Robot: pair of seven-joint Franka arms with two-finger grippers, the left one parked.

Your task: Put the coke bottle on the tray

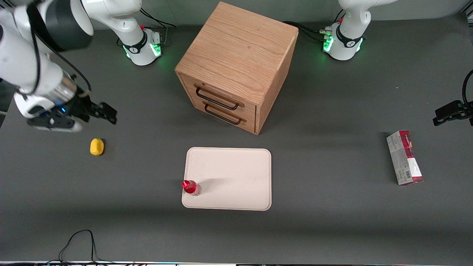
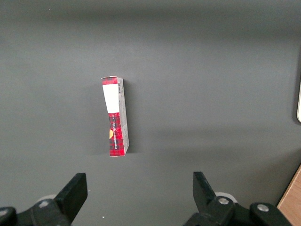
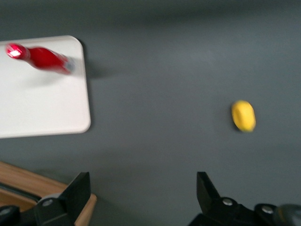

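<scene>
Coke bottle [image 1: 191, 187] stands upright on tray [image 1: 236, 173], in the corner nearest the front camera at the working arm's end, close to the rim; placement looks done.

Gripper [image 3: 141, 200] fingers spread wide, holding nothing, well apart from the tray, above bare table [image 1: 332, 229] near yellow object [image 1: 97, 146]. Next: only a retreat, plenty of room; wooden cabinet [image 1: 236, 66] is the 1 tall obstacle.

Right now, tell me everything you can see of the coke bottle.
The coke bottle is small and red with a red cap and a clear base. It stands upright on the tray, at the corner nearest the front camera on the working arm's side. Only the tray touches it. The claw is open, empty and well away toward the working arm's end, above the table near a yellow object.
</scene>
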